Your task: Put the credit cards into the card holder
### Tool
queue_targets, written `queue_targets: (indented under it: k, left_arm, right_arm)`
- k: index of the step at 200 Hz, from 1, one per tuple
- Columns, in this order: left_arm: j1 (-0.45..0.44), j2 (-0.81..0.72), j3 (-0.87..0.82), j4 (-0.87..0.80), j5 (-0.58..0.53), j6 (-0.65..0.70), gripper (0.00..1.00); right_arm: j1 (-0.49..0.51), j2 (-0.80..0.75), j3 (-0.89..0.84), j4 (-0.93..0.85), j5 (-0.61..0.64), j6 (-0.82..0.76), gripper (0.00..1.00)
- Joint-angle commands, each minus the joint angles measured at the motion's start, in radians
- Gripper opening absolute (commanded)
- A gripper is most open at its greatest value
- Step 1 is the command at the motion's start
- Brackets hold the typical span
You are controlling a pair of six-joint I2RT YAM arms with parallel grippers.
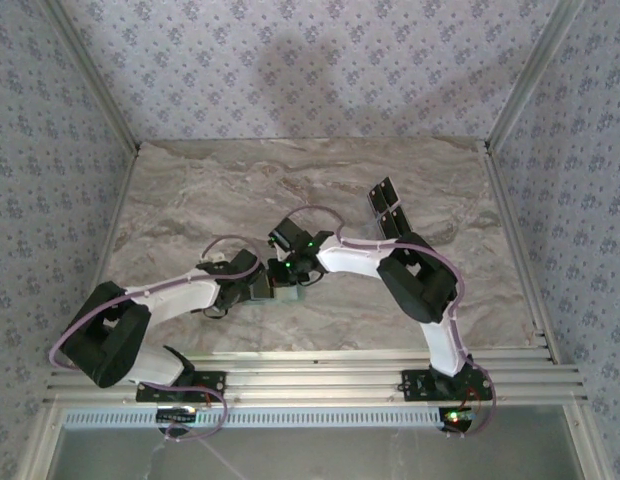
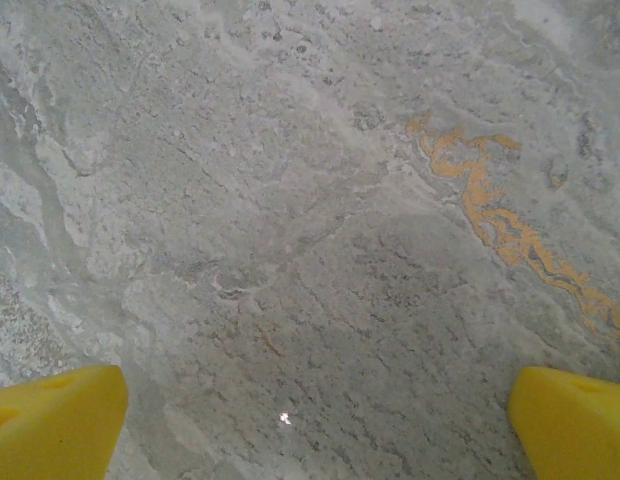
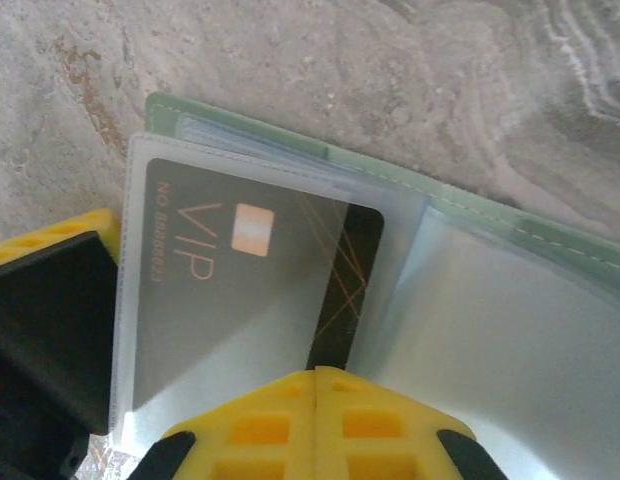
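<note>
Left claw [image 1: 252, 288] hangs low over the worktop [image 1: 220, 190], near centre. In its wrist view the claw [image 2: 310, 430] is spread wide, one yellow fingertip [image 2: 55, 420] in each bottom corner, bare marble between them. Holding nothing.

Right claw [image 1: 288, 272] sits just beside the left one and points toward it. The holder [image 1: 280, 297] shows as a pale green patch under the two.

In the right wrist view the claw [image 3: 315, 400] is closed, its yellow fingers pressed together along one seam. Tips sit at the near edge of a clear sleeve [image 3: 190, 370]. Cannot tell whether the sleeve is pinched between them.

The holder [image 3: 550, 240] lies open and flat on the marble, green cover showing along the far edge, clear sleeves fanned over it.

One black card [image 3: 250, 260], lettered VIP with a small chip, lies inside the left sleeve.

A yellow-edged black block [image 3: 50, 310] overlaps that sleeve's left edge; cannot tell what it is.

Two more cards [image 1: 387, 208] lie side by side on the worktop, far right, well apart from the holder.
</note>
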Motion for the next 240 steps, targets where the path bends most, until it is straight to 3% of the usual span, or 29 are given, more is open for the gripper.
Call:
queue_targets:
  k: [1,33,91,154,199,240]
  left_arm:
    - [-0.002,0.021,-0.015,0.003,0.023,-0.016,1.0]
    - [-0.014,-0.005,-0.005,-0.044,-0.013,-0.046,1.0]
    - [-0.017,-0.102,-0.01,-0.112,-0.07,-0.098,1.0]
    - [-0.016,-0.035,0.034,-0.113,-0.074,-0.064,1.0]
    - [-0.017,-0.022,0.05,-0.093,-0.067,-0.042,1.0]
    - [-0.02,0.009,0.06,-0.06,-0.051,-0.027,1.0]
  right_arm:
    - [0.008,0.03,0.029,0.012,-0.025,0.015,0.07]
    - [0.008,0.034,0.034,0.036,-0.043,0.025,0.07]
    - [-0.016,-0.12,-0.098,0.083,0.003,0.017,0.1]
    - [-0.054,-0.046,-0.16,0.121,-0.022,0.031,0.08]
    - [-0.112,-0.095,-0.269,0.109,-0.009,0.015,0.07]
    - [-0.119,-0.139,-0.248,0.08,-0.018,-0.02,0.07]
